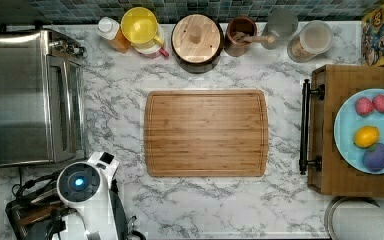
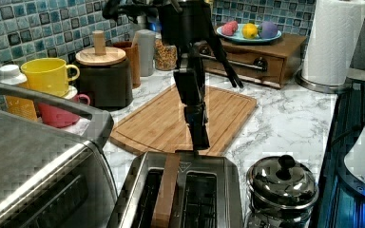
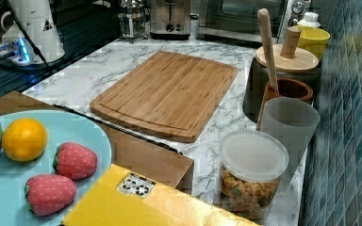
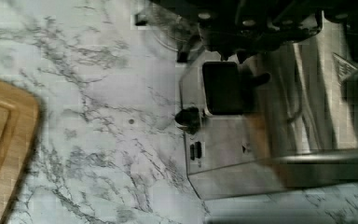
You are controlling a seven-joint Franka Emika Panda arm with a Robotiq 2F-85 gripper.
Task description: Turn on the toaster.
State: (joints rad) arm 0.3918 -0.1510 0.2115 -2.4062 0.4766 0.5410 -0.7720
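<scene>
Looking down in the top view, the wooden cutting board sits mid-worktop and serves as the landmark. The toaster lies well off the board's lower-left corner, largely covered by the white robot arm. A larger toaster oven stands well to the board's left, a row of jars and a yellow mug beyond its far edge, and a blue plate of fruit on a wooden box to its right.

In the left view, the toaster stands just in front of the cutting board's near edge, a brown bar lying on top between its slots. The end effector hangs down in front of the board's near edge, its tip just above the toaster's end; I cannot tell how its fingers stand. A steel lidded pot sits beside the toaster.

In the right view, the toaster stands beyond the cutting board's far end, knobs facing the board, next to the toaster oven.

In the wrist view, the toaster lies apart from the cutting board, with marble between. Its black lever and knob face the board, and dark end effector parts sit right over the lever; their spread is unclear.
</scene>
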